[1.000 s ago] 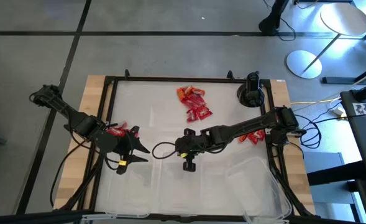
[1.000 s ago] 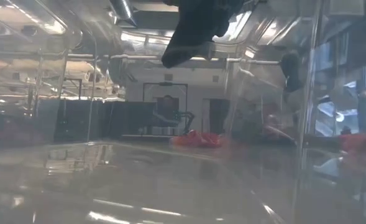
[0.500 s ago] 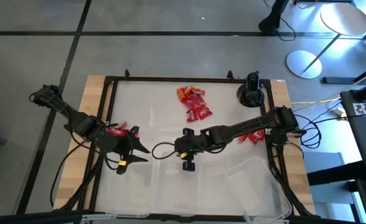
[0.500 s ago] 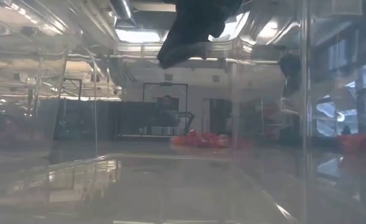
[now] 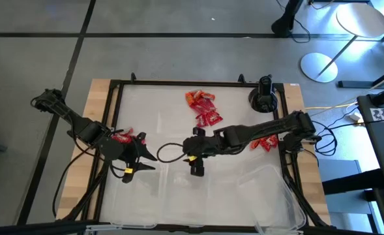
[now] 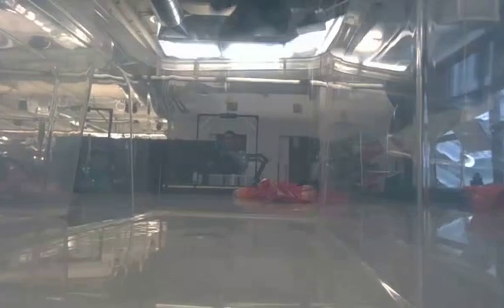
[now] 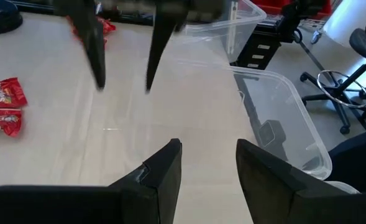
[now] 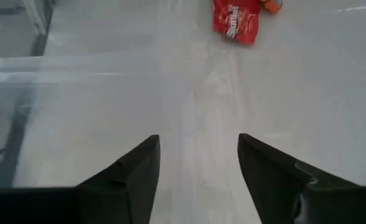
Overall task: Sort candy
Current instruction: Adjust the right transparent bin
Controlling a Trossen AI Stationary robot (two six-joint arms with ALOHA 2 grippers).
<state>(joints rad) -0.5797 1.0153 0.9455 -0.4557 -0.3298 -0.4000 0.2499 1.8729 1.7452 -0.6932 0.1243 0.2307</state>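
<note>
From above I have the main candy pile lying toward the far middle of the worktop, with my right gripper over the centre, nearer than that pile. My left gripper sits at the left side, well apart from the pile, and a smaller candy heap lies by the right edge under the right arm.

Bright, even light falls on my table from above. Through the clear bin the low view is hazy with glare. My right arm's fingers blur ahead.

A lab: framed test table; office chair; concrete floor.
</note>
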